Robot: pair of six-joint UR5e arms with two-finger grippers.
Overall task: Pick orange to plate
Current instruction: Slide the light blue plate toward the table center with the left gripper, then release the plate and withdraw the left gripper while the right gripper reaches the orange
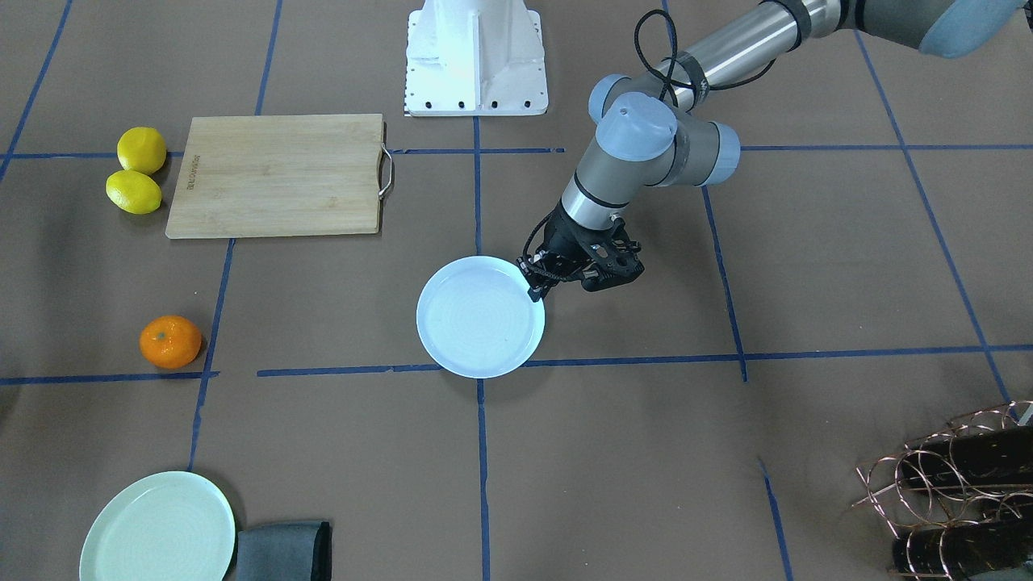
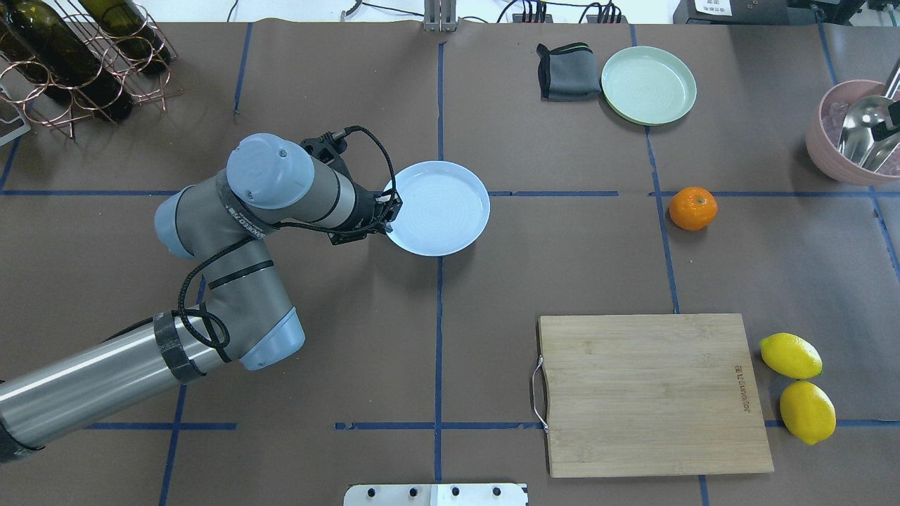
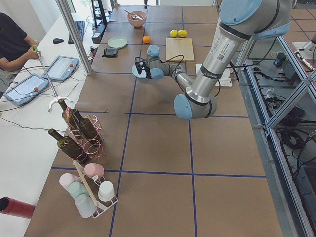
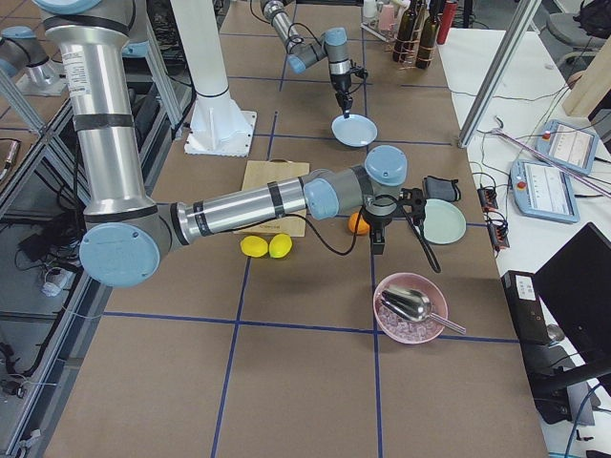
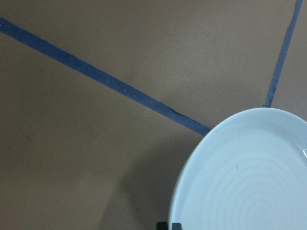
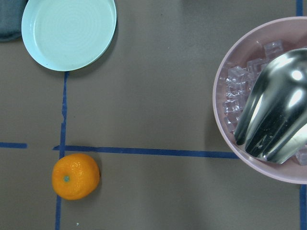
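Note:
The orange (image 2: pixel 692 208) sits on the brown table by a blue tape line, and the right wrist view has it low on the left (image 6: pixel 76 176). The pale bluish-white plate (image 2: pixel 439 218) lies empty near the table's middle. My left gripper (image 2: pixel 389 211) is at the plate's rim on the robot's left side, its fingers together on the edge (image 1: pixel 536 290). The left wrist view shows the plate (image 5: pixel 249 182) at lower right. My right gripper (image 4: pixel 378 243) hangs high above the table. It shows only in the exterior right view, and it is wide open.
A wooden cutting board (image 2: pixel 654 393) with two lemons (image 2: pixel 791 355) beside it lies near the robot's right. A mint-green plate (image 2: pixel 648 84) and grey cloth (image 2: pixel 568 70) sit at the far side. A pink bowl (image 2: pixel 854 133) holds ice and a metal scoop. A wine rack (image 2: pixel 77 56) stands far left.

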